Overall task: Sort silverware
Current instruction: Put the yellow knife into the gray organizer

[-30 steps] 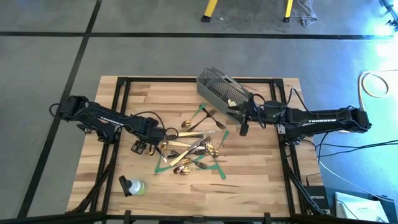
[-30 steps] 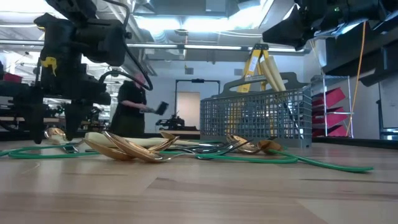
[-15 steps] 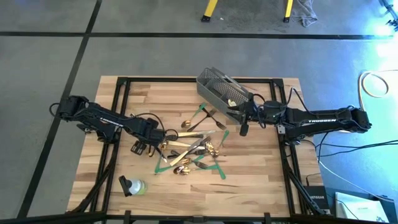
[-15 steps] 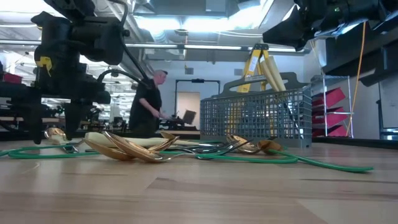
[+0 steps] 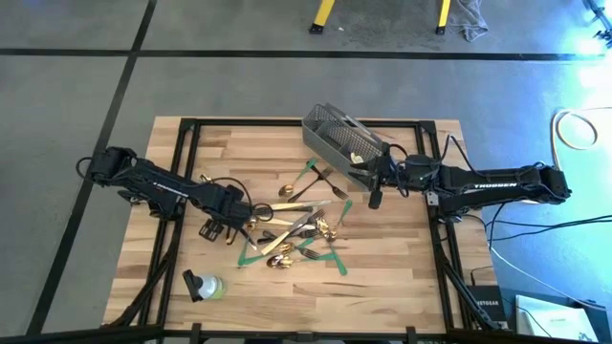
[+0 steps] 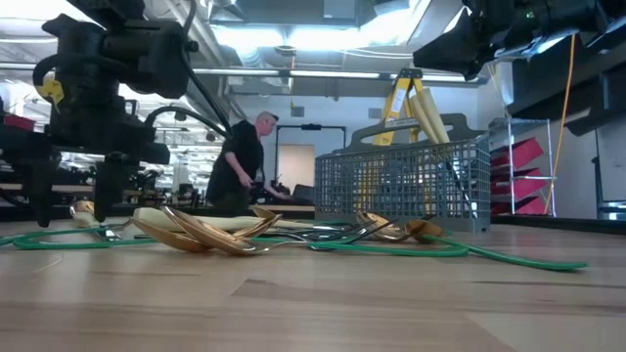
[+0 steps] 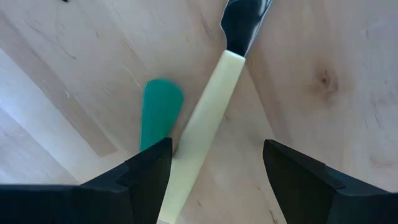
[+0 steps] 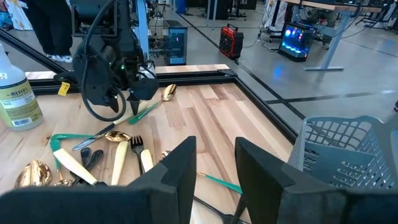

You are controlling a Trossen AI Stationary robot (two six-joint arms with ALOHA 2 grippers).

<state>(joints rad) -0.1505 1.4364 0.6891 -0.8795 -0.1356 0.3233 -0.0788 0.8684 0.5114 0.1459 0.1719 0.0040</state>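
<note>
From above, I see the silverware (image 5: 292, 229) heaped just left of the mesh basket (image 5: 339, 143). My left gripper (image 5: 218, 227) sits at the heap's left edge. Its wrist camera shows spread fingers (image 7: 146, 177) straddling a cream-handled knife (image 7: 202, 134). My right gripper (image 5: 375, 199) hangs beside the basket, seemingly part-open, empty.

Looked like a robotics lab or workshop: concrete floor (image 5: 239, 86) marked with dark tape lines, a yellow ladder (image 6: 416, 103) and red bins (image 6: 523, 161) behind the wooden table (image 5: 402, 258), lit workstations (image 8: 298, 37), a person (image 6: 240, 166) standing at a bench.
</note>
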